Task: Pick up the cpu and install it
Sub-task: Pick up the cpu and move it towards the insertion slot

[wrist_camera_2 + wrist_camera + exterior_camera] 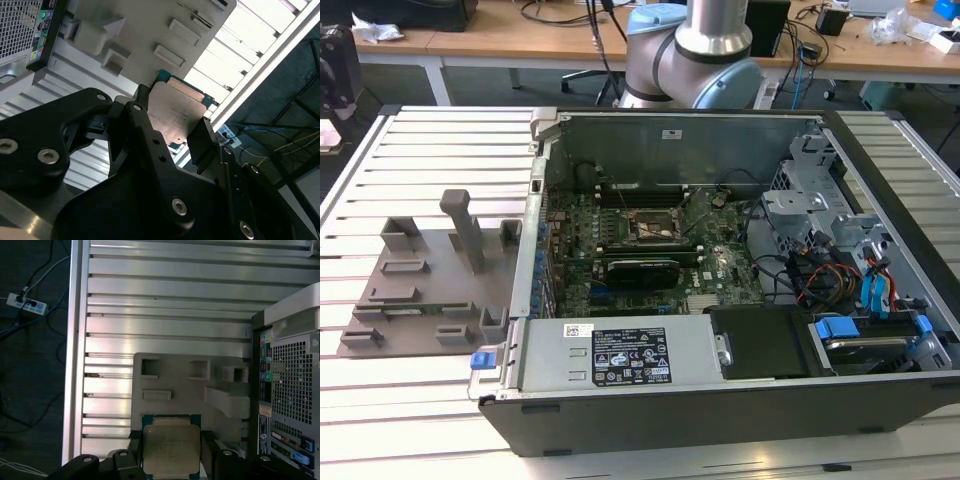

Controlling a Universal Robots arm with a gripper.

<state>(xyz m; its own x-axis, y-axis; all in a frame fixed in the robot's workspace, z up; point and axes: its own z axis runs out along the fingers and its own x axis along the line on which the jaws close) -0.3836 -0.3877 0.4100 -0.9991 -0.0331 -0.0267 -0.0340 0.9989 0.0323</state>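
Dark floor (30, 390) with a white power strip (22, 302) and loose cables (50, 267) lies past the table edge, well apart from the gripper (171, 452). The slatted metal table (165, 290) spreads beneath it. Its fingers pinch the cpu (170, 447) by two opposite edges, silvery top showing. The grey holder plate (185, 385) lies just beyond, and the open computer case (290, 390) stands beside that plate.
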